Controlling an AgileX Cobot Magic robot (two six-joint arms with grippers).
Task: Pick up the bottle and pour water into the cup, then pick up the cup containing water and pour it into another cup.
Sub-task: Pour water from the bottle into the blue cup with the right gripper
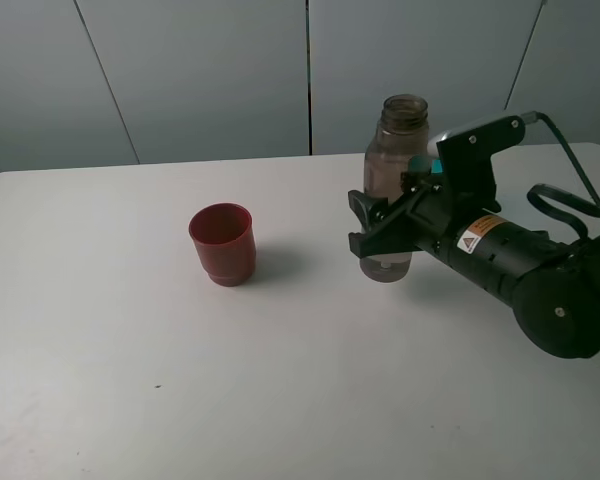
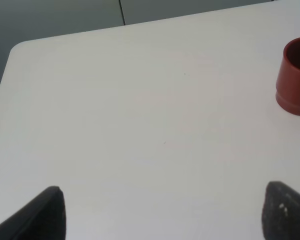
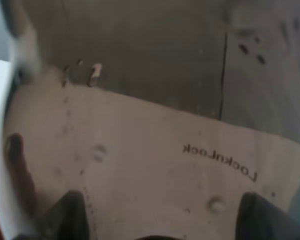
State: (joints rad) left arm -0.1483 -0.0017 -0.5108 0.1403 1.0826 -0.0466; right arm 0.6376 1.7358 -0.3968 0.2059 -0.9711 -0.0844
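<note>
The tall smoky grey-brown bottle (image 1: 392, 160) is held upright above the white table (image 1: 130, 380), right of centre. My right gripper (image 1: 361, 225) reaches in from the right, one finger on each side of the bottle's lower half, closed on it. In the right wrist view the bottle (image 3: 155, 125) fills the frame between the fingertips (image 3: 65, 217). Only a sliver of the teal cup (image 1: 423, 165) shows behind the right arm. The dark red cup (image 1: 222, 243) stands left of centre and also shows in the left wrist view (image 2: 295, 77). My left gripper (image 2: 165, 215) is open and empty above bare table.
The right arm's black body and cables (image 1: 540, 280) lie over the table's right side. The table's rounded far-left corner (image 2: 17, 47) and the grey wall panels (image 1: 210, 70) lie beyond.
</note>
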